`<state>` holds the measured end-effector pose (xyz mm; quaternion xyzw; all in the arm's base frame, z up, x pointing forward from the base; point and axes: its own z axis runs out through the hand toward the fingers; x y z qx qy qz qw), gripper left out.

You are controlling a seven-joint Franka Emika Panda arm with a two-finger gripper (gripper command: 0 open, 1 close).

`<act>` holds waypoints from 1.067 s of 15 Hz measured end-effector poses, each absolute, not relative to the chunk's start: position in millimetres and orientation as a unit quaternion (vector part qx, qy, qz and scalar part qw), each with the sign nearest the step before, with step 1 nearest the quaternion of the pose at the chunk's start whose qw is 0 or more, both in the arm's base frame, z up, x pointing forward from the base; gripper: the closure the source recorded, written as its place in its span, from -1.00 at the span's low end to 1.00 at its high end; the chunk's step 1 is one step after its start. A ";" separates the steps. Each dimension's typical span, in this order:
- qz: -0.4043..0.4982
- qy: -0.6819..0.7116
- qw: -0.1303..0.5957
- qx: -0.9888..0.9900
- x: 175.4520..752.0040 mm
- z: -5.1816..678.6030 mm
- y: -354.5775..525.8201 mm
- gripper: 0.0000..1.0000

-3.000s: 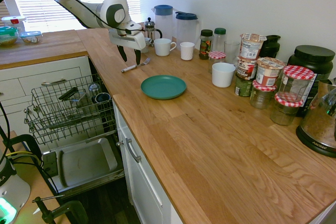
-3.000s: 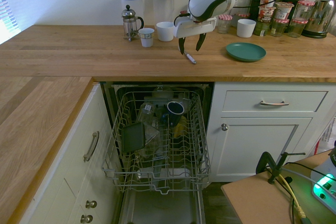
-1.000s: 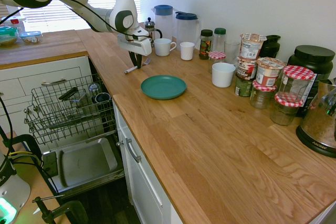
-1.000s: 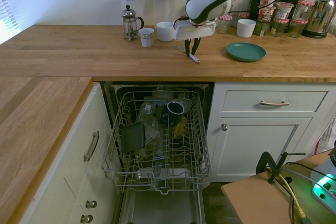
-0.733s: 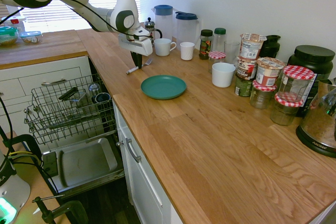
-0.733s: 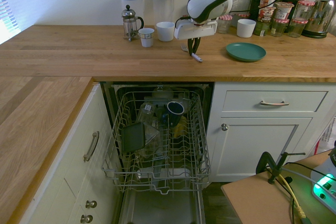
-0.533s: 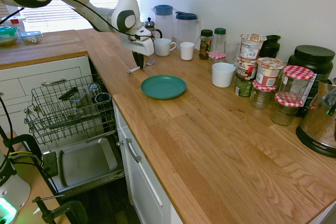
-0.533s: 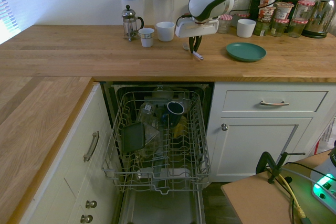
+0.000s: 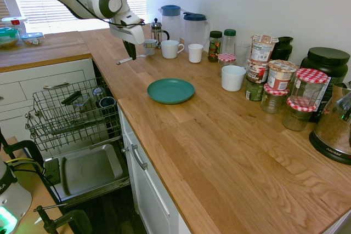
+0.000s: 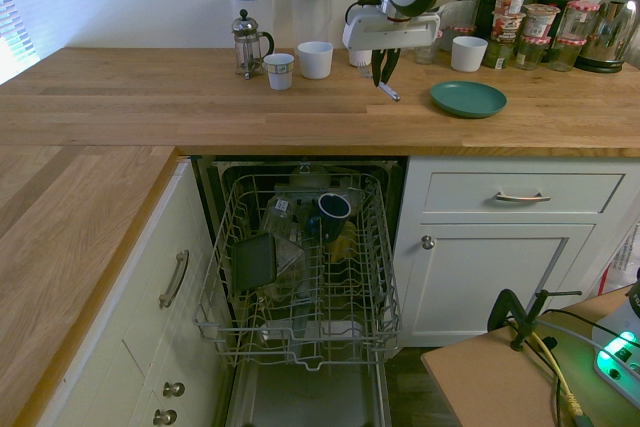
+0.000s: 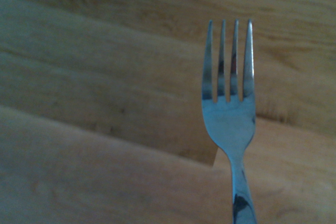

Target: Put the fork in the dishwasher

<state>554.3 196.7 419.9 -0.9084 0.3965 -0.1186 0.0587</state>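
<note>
currently the end effector (image 9: 130, 53) is clamped narrow on the fork (image 9: 127, 58), pinched about mid-handle, and both hang clear above the wooden tabletop (image 9: 219, 124) with a shadow under them. fork sits roughly level, slightly tilted; in the second exterior view the end effector (image 10: 384, 73) has the fork (image 10: 388, 91) poking out below the fingers toward the counter's front edge. wrist view shows the fork (image 11: 229, 114) head-on, four tines, blurred wood grain behind it, nothing touching the tines. end effector points mostly downward. fork is over the tabletop near the small cup (image 9: 149, 46) and french press (image 9: 157, 30), not over the dishwasher (image 9: 82, 135). dishwasher door (image 9: 88, 169) is dropped flat, wire rack (image 10: 300, 267) pulled out past the cabinet line, already carrying a dark mug (image 10: 333, 207), a dark square piece (image 10: 255, 260) and some clear items i can't make out. teal plate (image 9: 170, 90) lies flat on the tabletop, well apart from the fork, nearer the front edge. white mug (image 9: 171, 49) and a handleless white cup (image 9: 195, 52) stand by two blue-lidded jugs (image 9: 183, 26) at the wall. further along: another white cup (image 9: 233, 78), jars with red check lids (image 9: 307, 89), a kettle (image 9: 334, 130) at the edge of frame.
</note>
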 end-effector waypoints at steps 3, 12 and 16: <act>-0.128 0.415 0.061 -0.899 491.5 427.8 216.5 1.00; -0.147 0.458 0.075 -0.873 441.6 421.4 240.5 1.00; -0.150 0.473 0.084 -0.864 388.7 367.5 281.6 1.00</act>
